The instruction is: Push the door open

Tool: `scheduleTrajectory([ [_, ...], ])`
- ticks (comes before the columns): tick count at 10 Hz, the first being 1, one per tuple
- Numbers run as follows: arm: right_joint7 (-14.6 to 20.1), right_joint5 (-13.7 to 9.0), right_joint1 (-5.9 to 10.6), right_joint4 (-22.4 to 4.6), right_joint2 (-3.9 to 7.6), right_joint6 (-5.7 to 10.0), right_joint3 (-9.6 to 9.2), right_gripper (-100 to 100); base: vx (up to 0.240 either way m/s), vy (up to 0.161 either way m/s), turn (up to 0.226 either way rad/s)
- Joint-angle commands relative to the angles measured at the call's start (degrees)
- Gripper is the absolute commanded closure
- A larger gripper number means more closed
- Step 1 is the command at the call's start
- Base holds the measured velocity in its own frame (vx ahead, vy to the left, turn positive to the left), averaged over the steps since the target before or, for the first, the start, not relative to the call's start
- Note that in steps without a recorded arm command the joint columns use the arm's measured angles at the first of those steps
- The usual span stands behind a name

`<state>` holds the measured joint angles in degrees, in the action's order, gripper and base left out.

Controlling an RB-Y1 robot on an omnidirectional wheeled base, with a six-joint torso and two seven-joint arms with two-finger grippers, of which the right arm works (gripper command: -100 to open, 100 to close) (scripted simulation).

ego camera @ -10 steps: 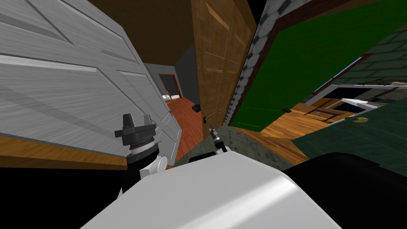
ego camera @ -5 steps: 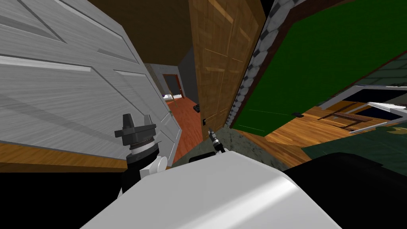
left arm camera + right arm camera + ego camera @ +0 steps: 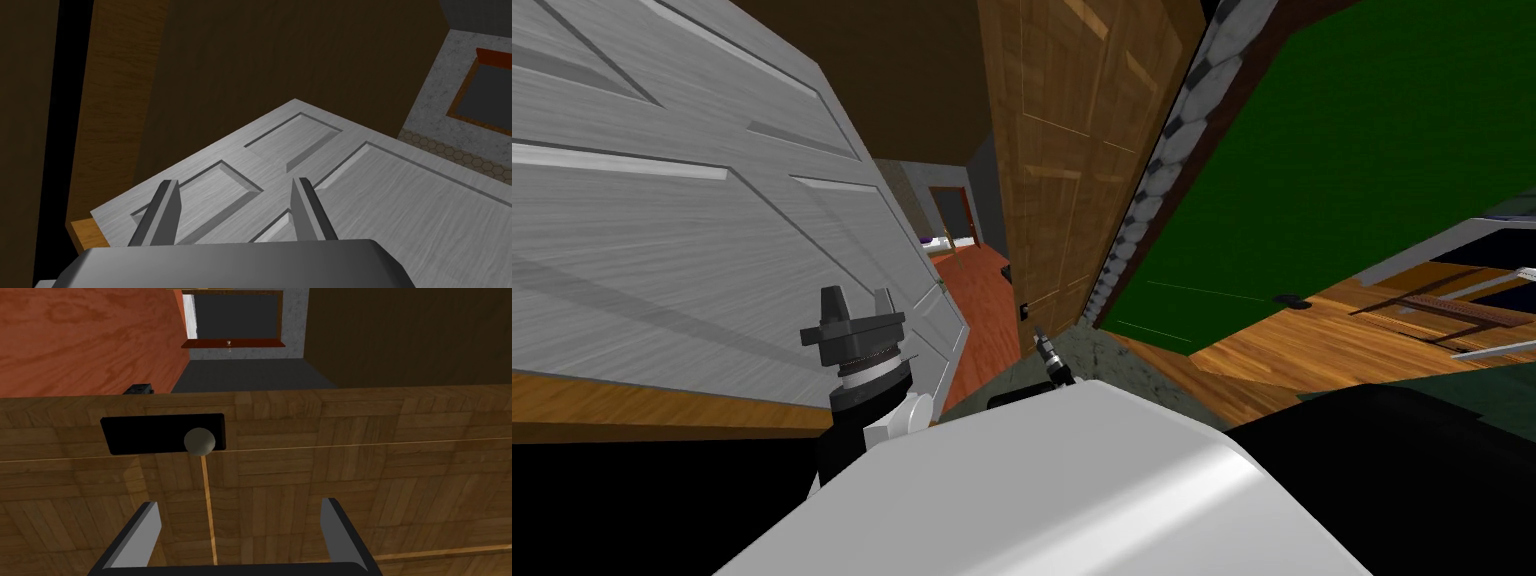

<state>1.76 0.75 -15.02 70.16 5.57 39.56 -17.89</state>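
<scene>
The right gripper (image 3: 240, 503) had its fingers spread apart, holding nothing, aimed at the wooden door (image 3: 350, 453) just below the round knob (image 3: 199, 440) on its black plate (image 3: 145, 434). Whether the fingertips touched the wood could not be told. Over the last second the head view had spread outward, the green wall (image 3: 1332, 150) sliding right and the wooden door looming wider. I judged that as my own advance, not clearly more swing of the door. It stood ajar, with red floor (image 3: 982, 300) showing past its edge, so the push looked partly done. The left gripper (image 3: 235, 181), fingers also apart and empty, hung beside the white door (image 3: 390, 200).
</scene>
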Motion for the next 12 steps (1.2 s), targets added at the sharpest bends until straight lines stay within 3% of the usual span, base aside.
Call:
scheduleTrajectory([
  [1, 0.01, 0.12, 0.42, -1.97, -0.11, 0.75, -0.39, -100, 0.075, -0.086, 0.058],
  [6, 0.22, 0.65, 1.85, -9.11, -0.44, 3.0, -2.13, -100, 0.115, -0.139, 0.105],
  [7, 0.25, 0.6, 1.43, -8.24, -0.26, 2.93, -1.98, -100, 0.054, -0.075, 0.025],
  [12, 0.1, 0.32, 3.29, -10.46, -0.94, 2.96, -0.96, -100, 0.161, 0.051, 0.028],
])
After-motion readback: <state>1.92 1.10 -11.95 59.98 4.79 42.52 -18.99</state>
